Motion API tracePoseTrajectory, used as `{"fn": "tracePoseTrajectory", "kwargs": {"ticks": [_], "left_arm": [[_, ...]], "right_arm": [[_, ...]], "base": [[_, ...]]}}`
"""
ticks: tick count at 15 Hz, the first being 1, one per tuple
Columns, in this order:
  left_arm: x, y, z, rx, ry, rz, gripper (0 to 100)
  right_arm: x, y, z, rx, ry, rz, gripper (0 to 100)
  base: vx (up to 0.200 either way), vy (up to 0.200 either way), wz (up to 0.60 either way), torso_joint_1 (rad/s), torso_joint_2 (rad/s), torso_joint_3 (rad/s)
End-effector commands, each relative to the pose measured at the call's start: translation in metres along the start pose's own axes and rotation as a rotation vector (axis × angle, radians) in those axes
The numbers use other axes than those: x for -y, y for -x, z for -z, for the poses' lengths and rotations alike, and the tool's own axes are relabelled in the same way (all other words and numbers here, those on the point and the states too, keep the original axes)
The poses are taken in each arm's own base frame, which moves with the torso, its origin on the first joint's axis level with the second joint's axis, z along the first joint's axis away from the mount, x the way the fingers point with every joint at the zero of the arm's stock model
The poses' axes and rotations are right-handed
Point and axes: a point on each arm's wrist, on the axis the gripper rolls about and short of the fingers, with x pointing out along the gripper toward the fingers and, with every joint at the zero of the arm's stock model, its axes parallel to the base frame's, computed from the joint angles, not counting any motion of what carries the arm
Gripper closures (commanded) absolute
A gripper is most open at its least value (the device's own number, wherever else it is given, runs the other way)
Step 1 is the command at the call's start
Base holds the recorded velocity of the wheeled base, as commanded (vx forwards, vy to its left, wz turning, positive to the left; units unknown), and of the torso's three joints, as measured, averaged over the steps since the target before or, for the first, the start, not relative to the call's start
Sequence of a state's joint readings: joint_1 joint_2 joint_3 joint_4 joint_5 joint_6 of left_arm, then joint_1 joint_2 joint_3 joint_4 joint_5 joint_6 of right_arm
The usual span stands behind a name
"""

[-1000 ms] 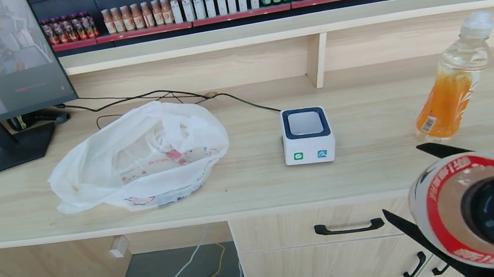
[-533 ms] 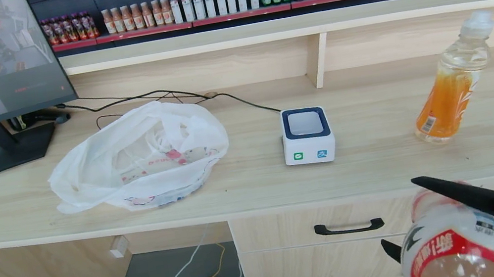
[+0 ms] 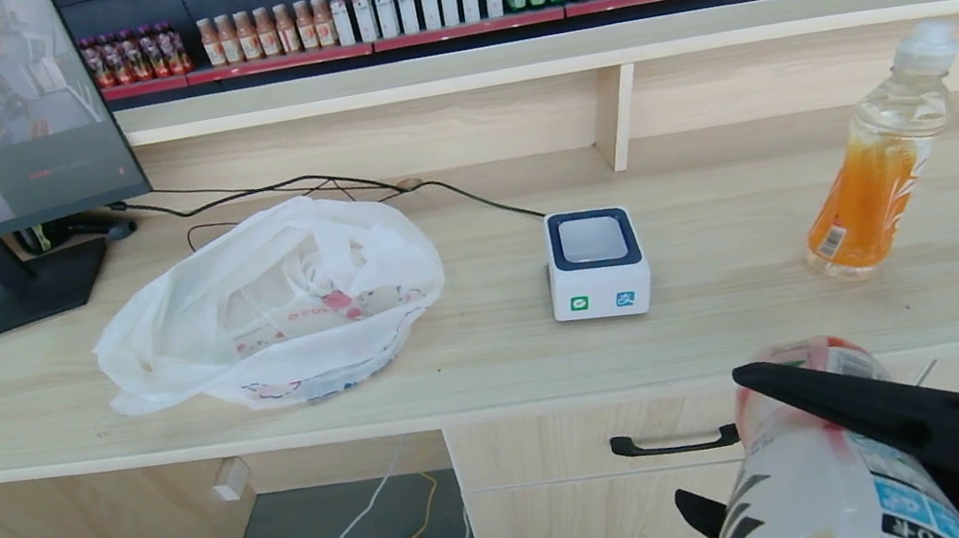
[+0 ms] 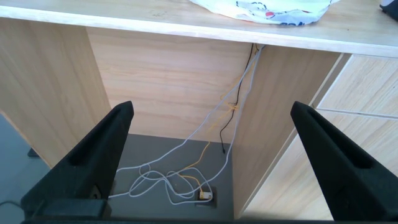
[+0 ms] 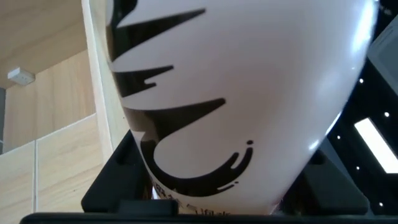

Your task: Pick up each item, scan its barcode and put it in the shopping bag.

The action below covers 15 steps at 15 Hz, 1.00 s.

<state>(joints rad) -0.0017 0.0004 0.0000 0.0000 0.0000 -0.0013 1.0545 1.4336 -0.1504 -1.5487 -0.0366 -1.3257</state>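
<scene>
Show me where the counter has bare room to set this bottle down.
Widest bare counter for the held bottle lies between the scanner and the orange bottle. A narrower gap separates shopping bag and scanner. Left end is crowded: bag, monitor stand, cables.

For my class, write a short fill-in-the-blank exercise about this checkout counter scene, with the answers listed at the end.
1. The scanner stands on the counter between the shopping bag and the ____ drink bottle.
2. The right end effector is ____ on a white-labelled bottle.
3. The left end effector is ____ and holds nothing.
Missing words: orange; shut; open.
</scene>
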Motion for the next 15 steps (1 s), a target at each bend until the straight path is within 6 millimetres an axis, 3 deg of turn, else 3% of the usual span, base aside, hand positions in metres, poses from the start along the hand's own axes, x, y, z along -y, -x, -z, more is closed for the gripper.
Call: {"fn": "tracePoseTrajectory", "kwargs": {"ticks": [1, 12, 15], "left_arm": [[0.0, 0.0, 0.0, 0.0, 0.0, -0.002, 0], [0.0, 0.0, 0.0, 0.0, 0.0, 0.0, 0], [0.0, 0.0, 0.0, 0.0, 0.0, 0.0, 0]], "right_arm": [[0.001, -0.003, -0.001, 0.036, 0.018, -0.003, 100], [0.01, -0.019, -0.008, 0.277, 0.117, 0.012, 100], [0.009, -0.017, -0.004, 0.258, 0.136, 0.023, 100]], "base": [[0.0, 0.0, 0.0, 0.0, 0.0, 0.0], [0.0, 0.0, 0.0, 0.0, 0.0, 0.0], [0.0, 0.0, 0.0, 0.0, 0.0, 0.0]]}}
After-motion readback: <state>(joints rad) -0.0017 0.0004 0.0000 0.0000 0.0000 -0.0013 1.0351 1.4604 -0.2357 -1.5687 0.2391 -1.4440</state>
